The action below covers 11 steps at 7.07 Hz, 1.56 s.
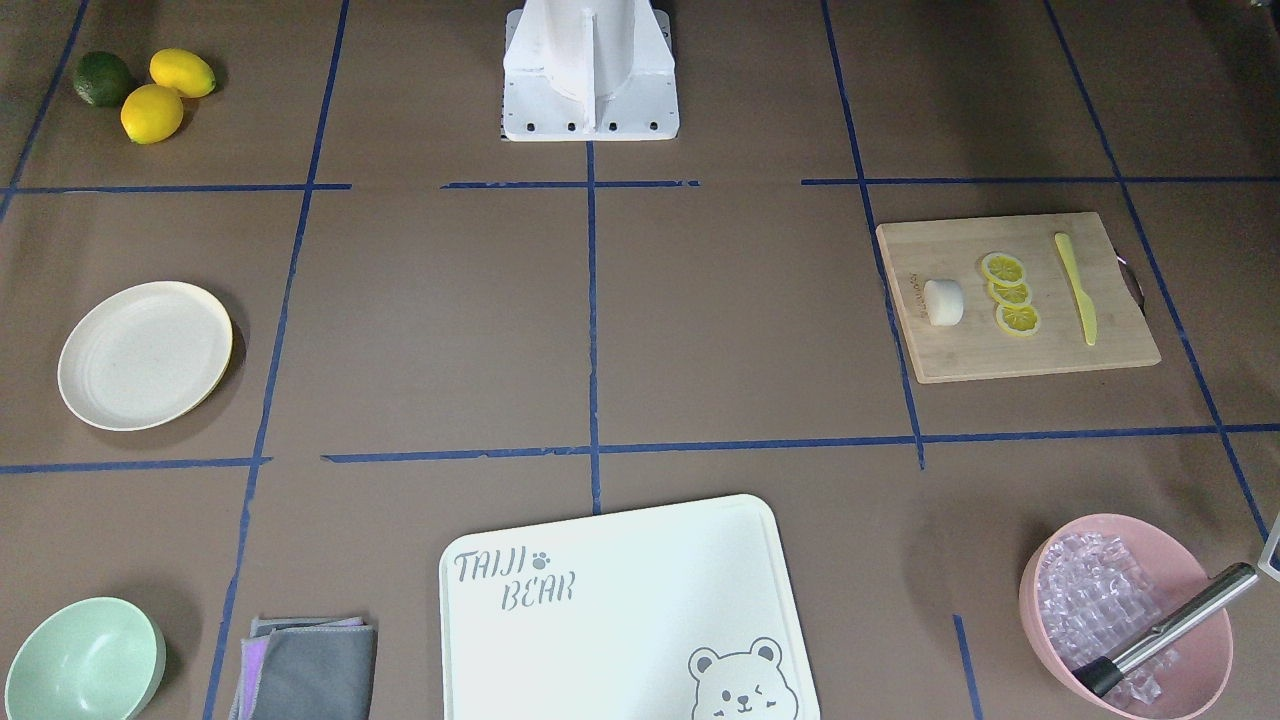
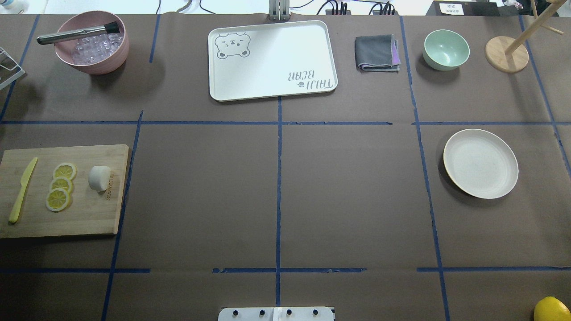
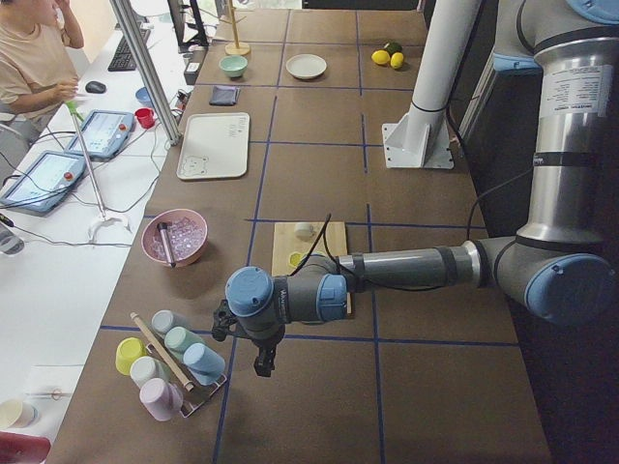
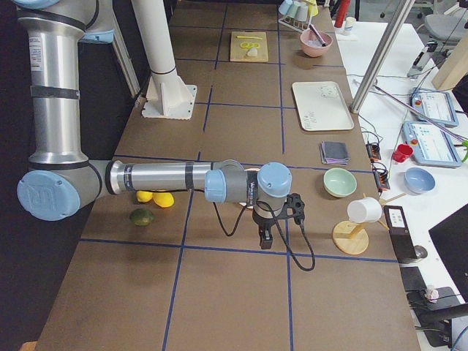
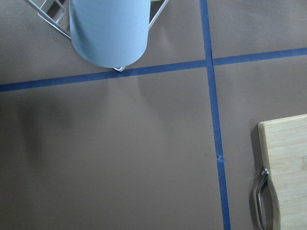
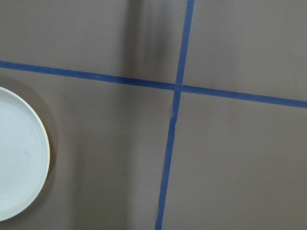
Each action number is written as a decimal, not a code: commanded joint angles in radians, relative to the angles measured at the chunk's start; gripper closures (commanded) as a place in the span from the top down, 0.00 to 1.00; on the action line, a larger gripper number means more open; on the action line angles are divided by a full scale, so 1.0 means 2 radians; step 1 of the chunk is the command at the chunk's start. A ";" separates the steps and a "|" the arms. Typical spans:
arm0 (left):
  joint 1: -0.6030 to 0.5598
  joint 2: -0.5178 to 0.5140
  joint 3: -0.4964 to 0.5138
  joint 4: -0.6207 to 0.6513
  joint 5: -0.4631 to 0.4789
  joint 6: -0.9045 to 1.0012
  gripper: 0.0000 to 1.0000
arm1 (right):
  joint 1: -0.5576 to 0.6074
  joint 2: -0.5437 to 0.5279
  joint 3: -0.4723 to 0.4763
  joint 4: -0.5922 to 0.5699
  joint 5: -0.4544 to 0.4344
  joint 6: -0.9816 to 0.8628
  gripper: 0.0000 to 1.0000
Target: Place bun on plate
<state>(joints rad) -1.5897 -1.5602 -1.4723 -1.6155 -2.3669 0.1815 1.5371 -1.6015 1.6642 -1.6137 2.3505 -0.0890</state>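
The bun (image 1: pixel 943 302) (image 2: pixel 99 178), a small white roll, lies on a wooden cutting board (image 1: pixel 1040 350) (image 2: pixel 89 214) on the robot's left side, beside three lemon slices (image 2: pixel 61 185). The cream plate (image 1: pixel 145 354) (image 2: pixel 481 163) sits bare on the robot's right side, and its edge shows in the right wrist view (image 6: pixel 19 158). My left gripper (image 3: pixel 263 365) hangs over the table past the board's outer end, near a cup rack. My right gripper (image 4: pixel 265 238) hangs high beyond the plate. Both show only in side views, and both are open.
A yellow knife (image 2: pixel 22 189) lies on the board. A pink bowl (image 2: pixel 91 42) of ice with a metal tool, a white tray (image 2: pixel 272 60), a grey cloth (image 2: pixel 377 52), a green bowl (image 2: pixel 446 49) and a wooden stand (image 2: pixel 506 53) line the far side. Lemons (image 1: pixel 165 95) lie near the plate.
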 commanded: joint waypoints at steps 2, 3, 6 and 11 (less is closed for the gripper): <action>0.000 0.000 0.001 -0.001 0.000 0.001 1.00 | -0.002 0.000 0.000 -0.001 0.001 -0.001 1.00; 0.000 0.000 0.001 -0.001 0.000 0.000 1.00 | -0.008 -0.001 -0.001 -0.001 0.004 0.000 1.00; 0.000 0.000 0.001 -0.001 0.000 0.000 1.00 | -0.093 -0.031 -0.011 0.198 0.026 0.201 1.00; 0.000 0.001 0.001 -0.001 0.000 0.000 1.00 | -0.241 -0.029 -0.074 0.437 -0.042 0.439 0.96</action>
<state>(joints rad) -1.5892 -1.5587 -1.4711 -1.6184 -2.3671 0.1820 1.0900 -1.6594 1.5254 -0.7685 2.2876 0.7585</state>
